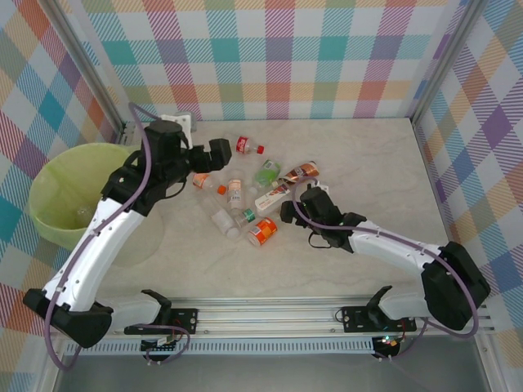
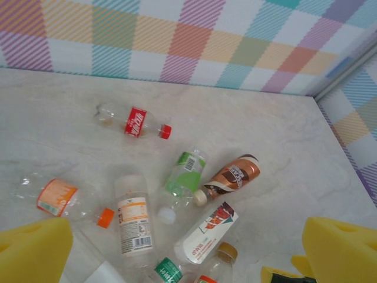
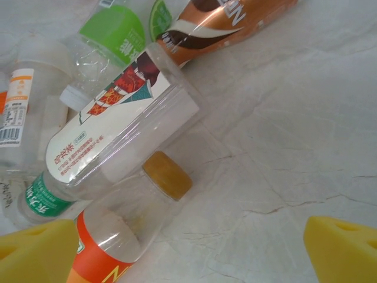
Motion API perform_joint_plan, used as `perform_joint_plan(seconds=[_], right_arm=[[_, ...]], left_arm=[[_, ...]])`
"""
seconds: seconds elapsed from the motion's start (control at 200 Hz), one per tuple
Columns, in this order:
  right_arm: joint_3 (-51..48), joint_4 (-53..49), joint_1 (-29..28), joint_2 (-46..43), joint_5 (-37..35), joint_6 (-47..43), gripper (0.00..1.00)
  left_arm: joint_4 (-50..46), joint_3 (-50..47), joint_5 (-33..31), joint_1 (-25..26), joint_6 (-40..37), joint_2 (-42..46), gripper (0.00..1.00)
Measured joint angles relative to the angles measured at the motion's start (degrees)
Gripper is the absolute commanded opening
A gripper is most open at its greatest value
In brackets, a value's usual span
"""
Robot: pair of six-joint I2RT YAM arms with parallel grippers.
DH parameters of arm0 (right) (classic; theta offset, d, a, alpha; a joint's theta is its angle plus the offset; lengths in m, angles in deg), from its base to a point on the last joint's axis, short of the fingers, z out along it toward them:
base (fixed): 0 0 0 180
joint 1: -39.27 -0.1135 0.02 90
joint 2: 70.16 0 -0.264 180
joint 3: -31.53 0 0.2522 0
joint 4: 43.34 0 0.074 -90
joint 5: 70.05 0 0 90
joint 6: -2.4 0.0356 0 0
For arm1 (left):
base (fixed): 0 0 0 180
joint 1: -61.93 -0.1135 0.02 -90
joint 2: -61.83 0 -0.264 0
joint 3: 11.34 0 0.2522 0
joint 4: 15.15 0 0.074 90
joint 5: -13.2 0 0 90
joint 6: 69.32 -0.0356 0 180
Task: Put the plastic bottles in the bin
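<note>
Most of the job is not done, as I judge it. The bottles (image 1: 245,196) lie in a loose heap in the middle of the counter (image 1: 368,163), well apart from the bin (image 1: 49,175), which stands at the left edge beside my left arm. I count nine or ten of them there, but some are clear and crushed, so I cannot be sure of the count. At the bottom of the bin I see something pale; it may be a bottle, but I cannot tell.

My left pincer (image 2: 185,250) is spread wide and has nothing in it. It hangs over the far left side of the heap. Below it are the red-label bottle (image 2: 136,122), lying alone nearer the back wall, the green-label one (image 2: 185,171) and the brown one (image 2: 232,175), whose cap end is against the green one.

My right pincer (image 3: 189,250) is also wide apart and empty. It is low over the right side of the heap. The orange-label bottle (image 3: 109,247) with the gold cap lies under it, close to the left pad, and the white-label bottle (image 3: 123,127) lies just beyond it.

So I think a pick is only being prepared. Every bottle on the counter must be carried to the bin, one after another.
</note>
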Motion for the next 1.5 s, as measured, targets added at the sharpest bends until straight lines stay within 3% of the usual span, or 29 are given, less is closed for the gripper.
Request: perform_joint_plan(seconds=[0.145, 0.33, 0.81, 0.95, 1.5], right_arm=[[3.9, -2.1, 0.8, 5.9, 6.4, 1.9, 0.92], [8.0, -3.1, 0.2, 13.2, 9.4, 8.6, 0.85], [13.4, -3.9, -3.0, 25.2, 7.0, 20.0, 0.72], [14.6, -3.5, -3.1, 26.3, 6.2, 21.8, 0.69], [8.8, 1.7, -3.4, 22.9, 3.0, 22.4, 0.38]], left_arm=[[4.1, -4.0, 1.9, 0.5, 0.0, -0.3, 1.00], [6.3, -8.2, 1.9, 0.6, 0.7, -0.2, 1.00], [18.9, -25.4, 2.1, 0.6, 5.2, 5.9, 1.00], [21.1, -26.4, 3.0, 0.6, 7.0, 6.1, 1.00], [22.1, -26.6, 6.8, 0.6, 8.7, 2.8, 1.00]])
